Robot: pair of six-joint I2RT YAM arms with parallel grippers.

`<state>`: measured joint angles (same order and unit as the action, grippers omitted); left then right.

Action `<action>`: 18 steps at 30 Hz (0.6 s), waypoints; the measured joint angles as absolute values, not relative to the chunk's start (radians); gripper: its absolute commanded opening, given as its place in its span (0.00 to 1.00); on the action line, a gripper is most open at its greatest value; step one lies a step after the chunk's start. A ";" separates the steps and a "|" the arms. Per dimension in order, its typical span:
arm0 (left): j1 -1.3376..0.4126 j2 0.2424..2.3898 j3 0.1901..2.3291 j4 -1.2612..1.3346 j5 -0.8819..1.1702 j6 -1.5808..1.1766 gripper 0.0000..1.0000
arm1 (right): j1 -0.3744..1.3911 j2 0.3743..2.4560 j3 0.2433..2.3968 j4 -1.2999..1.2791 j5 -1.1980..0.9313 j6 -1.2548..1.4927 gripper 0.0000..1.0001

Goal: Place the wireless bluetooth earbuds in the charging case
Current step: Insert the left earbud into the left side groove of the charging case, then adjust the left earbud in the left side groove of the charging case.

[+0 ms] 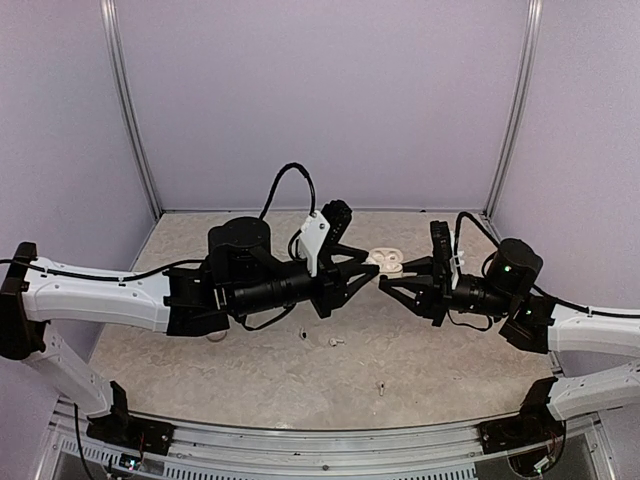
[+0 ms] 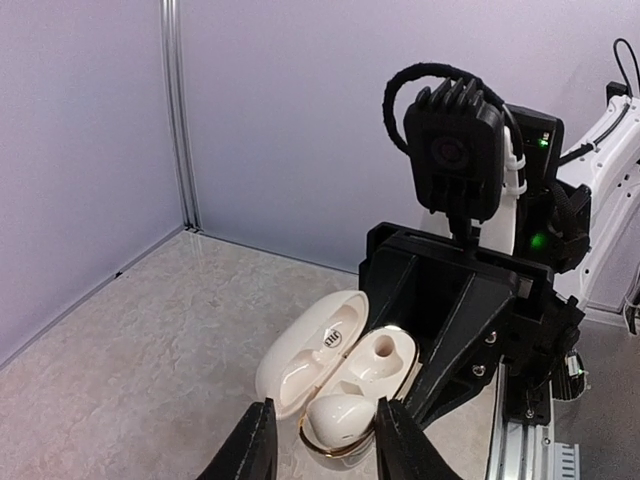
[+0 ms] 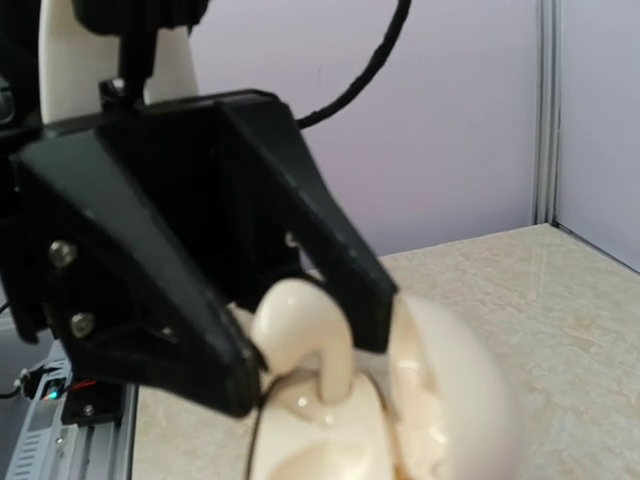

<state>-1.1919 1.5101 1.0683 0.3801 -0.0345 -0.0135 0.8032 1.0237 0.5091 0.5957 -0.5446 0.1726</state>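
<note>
A cream charging case (image 1: 388, 262) is held open in the air between my two grippers, lid (image 2: 300, 365) folded back. My left gripper (image 1: 372, 270) is opening around one pale earbud (image 2: 345, 420) at the near socket. In the right wrist view the earbud (image 3: 300, 320) stands upright between the left fingers (image 3: 200, 340), its stem touching the case (image 3: 450, 400). The far socket (image 2: 385, 350) is empty. My right gripper (image 1: 392, 280) is closed on the edge of the case. Its own fingers do not show in the right wrist view.
Three tiny loose bits lie on the table in front of the arms: one (image 1: 333, 341), one (image 1: 302, 334) and one (image 1: 380, 386). Lilac walls with metal posts (image 1: 140, 150) enclose the back and sides. The left arm (image 1: 250, 280) spans the table's middle.
</note>
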 measured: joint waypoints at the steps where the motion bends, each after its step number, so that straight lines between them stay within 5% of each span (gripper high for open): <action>1: -1.192 1.510 1.068 0.380 -0.035 -0.014 0.42 | 0.803 1.024 0.509 0.596 -0.545 0.172 0.00; 9: -1.192 1.495 1.038 0.350 0.001 0.004 0.63 | 0.803 1.023 0.509 0.626 -0.546 0.169 0.00; 18: -1.185 1.379 0.969 0.301 0.053 0.035 0.69 | 0.803 1.023 0.509 0.612 -0.580 0.143 0.00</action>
<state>-1.1847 1.3792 0.9691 0.3008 0.0528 0.0353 0.8032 1.0229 0.5095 0.6117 -0.5800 0.1432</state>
